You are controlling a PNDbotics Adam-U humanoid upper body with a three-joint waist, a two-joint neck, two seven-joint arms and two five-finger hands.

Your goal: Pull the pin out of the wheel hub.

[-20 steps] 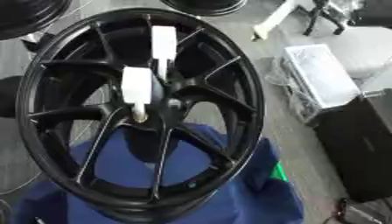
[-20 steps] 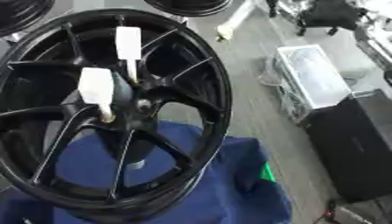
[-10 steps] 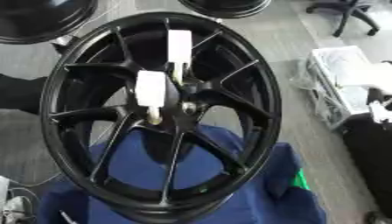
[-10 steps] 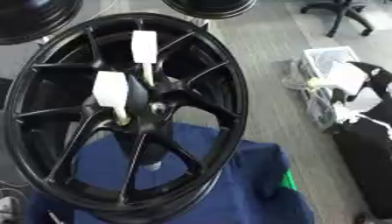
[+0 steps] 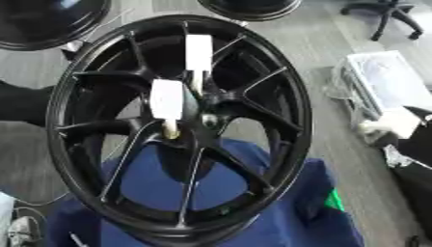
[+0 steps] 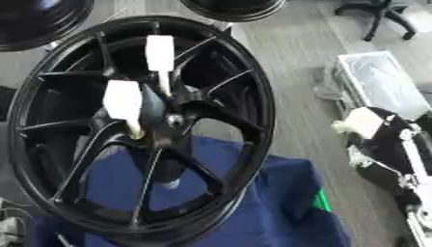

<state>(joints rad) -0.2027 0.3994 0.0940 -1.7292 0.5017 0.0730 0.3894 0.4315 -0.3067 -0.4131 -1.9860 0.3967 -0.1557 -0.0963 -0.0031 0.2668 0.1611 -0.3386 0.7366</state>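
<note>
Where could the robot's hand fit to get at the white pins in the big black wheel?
Gaps between the spokes of the wheel are open, widest low over the blue cloth. It is crowded at the hub, where the two white pins stand.

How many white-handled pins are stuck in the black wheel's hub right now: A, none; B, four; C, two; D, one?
C: two white-handled pins, an upper pin and a lower pin, stand in the hub of the wheel.
</note>
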